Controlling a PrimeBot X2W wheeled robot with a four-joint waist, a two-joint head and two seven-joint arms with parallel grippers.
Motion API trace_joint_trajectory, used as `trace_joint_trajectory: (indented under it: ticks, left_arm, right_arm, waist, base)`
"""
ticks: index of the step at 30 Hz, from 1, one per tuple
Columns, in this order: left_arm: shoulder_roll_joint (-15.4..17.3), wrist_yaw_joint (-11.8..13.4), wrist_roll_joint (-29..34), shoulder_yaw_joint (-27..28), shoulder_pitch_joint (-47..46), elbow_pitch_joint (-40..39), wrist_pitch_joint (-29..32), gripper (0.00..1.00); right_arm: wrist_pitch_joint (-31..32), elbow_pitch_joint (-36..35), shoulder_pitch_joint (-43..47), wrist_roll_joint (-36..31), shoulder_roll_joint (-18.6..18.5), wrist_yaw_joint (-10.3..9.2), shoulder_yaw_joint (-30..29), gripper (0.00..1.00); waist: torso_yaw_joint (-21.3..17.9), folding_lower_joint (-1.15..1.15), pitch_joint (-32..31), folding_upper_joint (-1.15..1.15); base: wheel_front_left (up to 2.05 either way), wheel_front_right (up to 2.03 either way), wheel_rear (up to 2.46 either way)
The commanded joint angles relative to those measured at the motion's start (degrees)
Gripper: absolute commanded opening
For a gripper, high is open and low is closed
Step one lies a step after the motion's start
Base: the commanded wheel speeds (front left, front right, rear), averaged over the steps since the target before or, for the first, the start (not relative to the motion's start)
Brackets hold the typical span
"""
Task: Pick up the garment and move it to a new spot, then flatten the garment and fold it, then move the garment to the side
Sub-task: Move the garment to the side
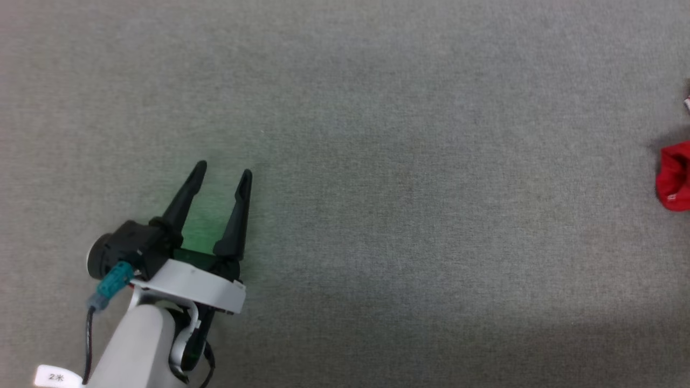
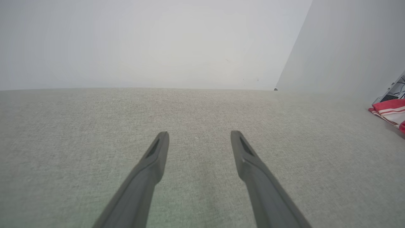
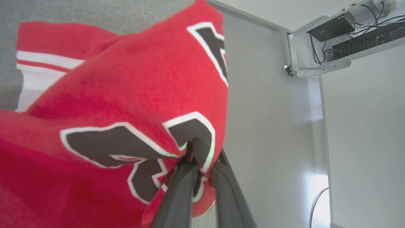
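Garment (image 3: pixel 126 95), red numbered jersey: bunched in the nearly closed jaws of the right gripper (image 3: pixel 202 155), far right over the grey table (image 1: pixel 345 108), seemingly mid-relocation; left gripper (image 1: pixel 223 168) jaws wide, empty; next move probably calls for set-down on bare table, then flattening.

You have a grey, finely woven surface (image 1: pixel 377 134) in front of you, flat and even, meeting a pale wall (image 2: pixel 142 41) at its far side. At your far right edge the garment (image 2: pixel 390 111) is held up by the right gripper: red cloth with red-and-white striped trim
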Motion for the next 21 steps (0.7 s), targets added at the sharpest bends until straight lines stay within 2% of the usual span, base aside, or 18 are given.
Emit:
trace_joint_trajectory:
  ticks: [1, 5, 14, 21]
  left_arm:
    - [0.4, -0.1, 0.1, -0.1, -0.8, -0.2, 0.0, 1.00]
    - [0.6, -0.1, -0.1, -0.8, -1.7, -0.3, 0.0, 1.00]
    - [1.3, -0.1, -0.8, -2.2, -3.0, -0.3, 0.0, 1.00]
    - [1.6, -0.1, -1.2, -2.4, -3.5, -0.1, 0.0, 1.00]
  right_arm:
    - [0.4, -0.6, 0.2, -0.8, -0.7, -0.07, 0.2, 0.00]
    - [0.9, -1.3, 1.3, -1.9, -0.2, -0.07, -0.7, 0.00]
    - [0.8, 0.8, 1.6, -5.6, 6.3, -0.07, -4.3, 0.00]
    - [1.3, 3.8, -0.4, -9.8, 9.2, -0.06, -7.9, 0.00]
  waist:
    - [-1.2, 0.00, 1.7, 0.00]
    - [-1.1, 0.00, 2.8, 0.00]
    - [1.0, 0.00, 4.9, 0.00]
    - [2.4, 0.00, 6.0, 0.00]
  base:
    - [0.00, 0.00, 0.00]
    - [0.00, 0.00, 0.00]
    - [0.00, 0.00, 0.00]
    - [0.00, 0.00, 0.00]
